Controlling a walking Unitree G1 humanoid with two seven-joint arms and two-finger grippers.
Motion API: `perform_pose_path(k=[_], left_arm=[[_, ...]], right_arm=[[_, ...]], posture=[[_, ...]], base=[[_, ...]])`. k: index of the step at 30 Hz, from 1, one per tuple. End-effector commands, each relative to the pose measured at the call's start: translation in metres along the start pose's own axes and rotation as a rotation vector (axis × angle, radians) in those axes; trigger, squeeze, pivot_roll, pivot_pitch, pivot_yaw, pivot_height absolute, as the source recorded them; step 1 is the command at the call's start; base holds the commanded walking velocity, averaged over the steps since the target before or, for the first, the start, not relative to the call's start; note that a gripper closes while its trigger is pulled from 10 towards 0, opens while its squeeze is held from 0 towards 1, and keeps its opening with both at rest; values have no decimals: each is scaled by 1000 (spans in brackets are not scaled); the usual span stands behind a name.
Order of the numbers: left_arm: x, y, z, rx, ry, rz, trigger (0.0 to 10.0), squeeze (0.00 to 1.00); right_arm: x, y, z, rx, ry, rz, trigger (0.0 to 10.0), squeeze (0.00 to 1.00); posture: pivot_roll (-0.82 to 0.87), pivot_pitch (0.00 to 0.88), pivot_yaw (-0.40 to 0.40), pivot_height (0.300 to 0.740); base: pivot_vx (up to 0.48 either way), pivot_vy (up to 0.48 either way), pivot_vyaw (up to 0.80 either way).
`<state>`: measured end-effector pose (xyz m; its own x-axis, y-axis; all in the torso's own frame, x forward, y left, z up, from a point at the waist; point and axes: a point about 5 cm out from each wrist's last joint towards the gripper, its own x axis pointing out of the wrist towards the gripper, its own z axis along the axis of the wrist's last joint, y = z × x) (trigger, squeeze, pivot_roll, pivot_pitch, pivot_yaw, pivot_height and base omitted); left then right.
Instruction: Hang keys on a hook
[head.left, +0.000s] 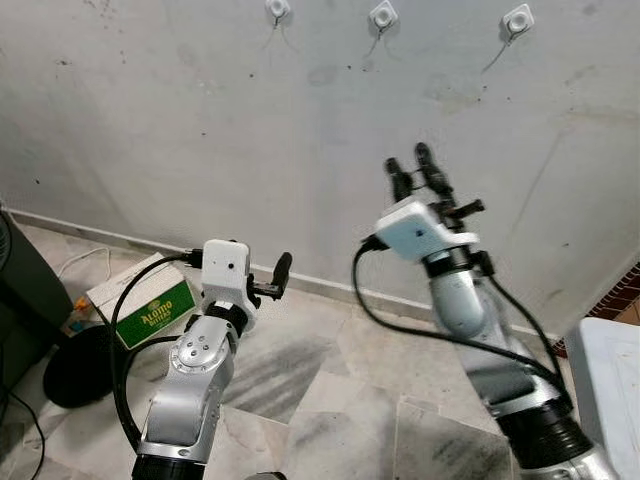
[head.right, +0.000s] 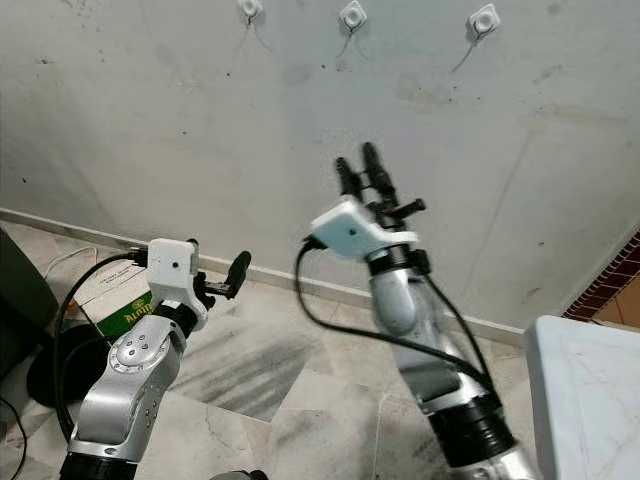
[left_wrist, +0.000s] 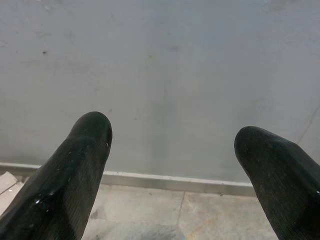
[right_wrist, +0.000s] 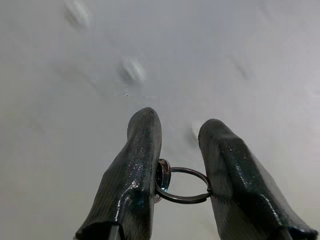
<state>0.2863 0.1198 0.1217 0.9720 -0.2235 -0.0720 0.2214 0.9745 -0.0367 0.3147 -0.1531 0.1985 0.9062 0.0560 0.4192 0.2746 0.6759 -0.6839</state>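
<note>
Right hand (head.left: 412, 166) raised toward the wall (head.left: 200, 120), below three white hooks (head.left: 383, 15) and well short of them. Fingers (right_wrist: 137, 170) nearly closed, pinching a metal key ring (right_wrist: 182, 185) between them; keys themselves hidden, perhaps behind a finger. Left hand (left_wrist: 172, 165) held low, spread wide and holding nothing, pointed at the wall's base above the tiled floor (head.left: 330, 390).

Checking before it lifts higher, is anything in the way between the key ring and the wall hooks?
Nothing visible. The right claw holds the key ring below the hooks, with only bare wall in between.
</note>
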Motion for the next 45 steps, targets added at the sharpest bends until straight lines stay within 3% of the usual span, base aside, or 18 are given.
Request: perform_pose_path(k=[1,3,6,10,15,27,39,42,45], left_arm=[[-2,1,-4,-5,14,-1,10000,0],[0,-2,-6,-12,26,-20,10000,0],[2,-7,-7,-49,47,-74,10000,0],[4,-12,-7,-56,58,-135,10000,0],[5,-11,-7,-60,64,-109,10000,0],[-2,-11,-12,-74,81,-102,10000,0],[2,-14,-12,-60,91,-122,10000,0],[2,-22,-18,-62,137,-195,10000,0],[3,-29,-19,-84,153,-265,10000,0]], right_arm=[[-4,-14,-20,-7,114,-63,10000,0],[-18,-32,-52,19,304,-132,10000,0],[-26,-34,-60,61,359,-129,10000,0],[-31,-18,-52,193,342,-52,10000,0],[-28,0,-40,255,334,1,10000,0],[-23,7,-30,338,320,61,10000,0],[-24,13,-23,426,312,128,10000,0],[-20,20,-5,570,270,209,10000,0],[-18,24,7,626,224,261,10000,0]], posture=[[4,38,45,740],[-19,41,51,740],[-37,41,58,740],[-42,41,60,740],[-32,40,51,740],[-24,53,39,740],[-30,61,40,740],[-28,59,38,740],[-30,56,36,740]], base=[[0,0,0],[0,0,0],[0,0,0],[0,0,0],[0,0,-613],[0,0,-783],[0,0,-791],[0,0,-800],[0,0,-800]])
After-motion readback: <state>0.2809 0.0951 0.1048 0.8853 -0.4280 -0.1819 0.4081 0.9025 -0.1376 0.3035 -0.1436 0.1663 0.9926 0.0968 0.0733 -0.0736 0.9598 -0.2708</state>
